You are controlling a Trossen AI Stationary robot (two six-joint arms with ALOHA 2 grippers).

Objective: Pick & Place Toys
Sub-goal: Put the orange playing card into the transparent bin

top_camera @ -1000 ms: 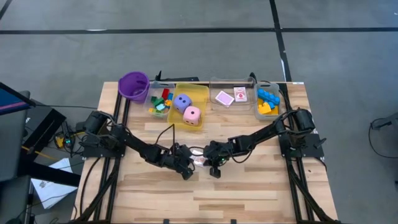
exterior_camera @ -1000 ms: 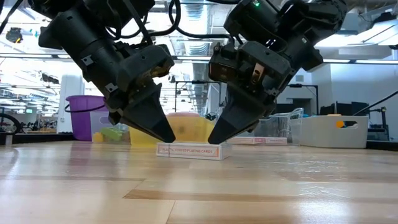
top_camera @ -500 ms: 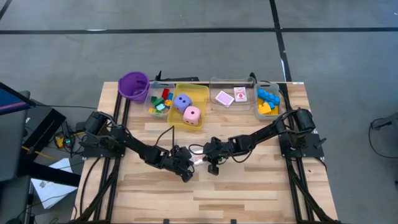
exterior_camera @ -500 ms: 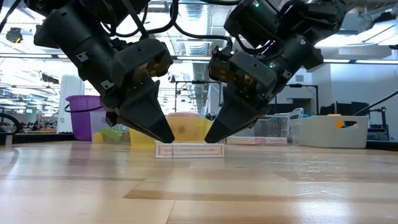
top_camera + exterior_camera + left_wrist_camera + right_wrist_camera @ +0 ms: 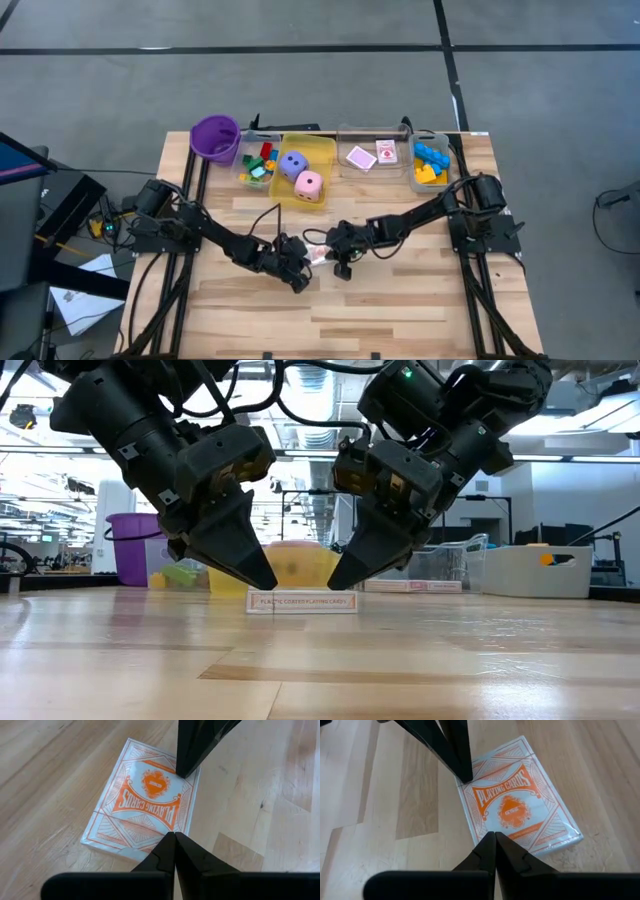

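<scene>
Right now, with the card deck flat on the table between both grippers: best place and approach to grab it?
The card deck lies flat on the table, leaving only thin edges. Probably open the left gripper, now shut, and come from above, pinching the two long edges. The shut right gripper could brace the opposite end.

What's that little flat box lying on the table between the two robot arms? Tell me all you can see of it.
It is a pack of playing cards, white with orange ornament and the words "PLAYING CARDS", glossy as if wrapped in clear film. It lies flat, face up, on the wooden table. The left gripper and right gripper, jaws shut, point down at its opposite ends.
</scene>
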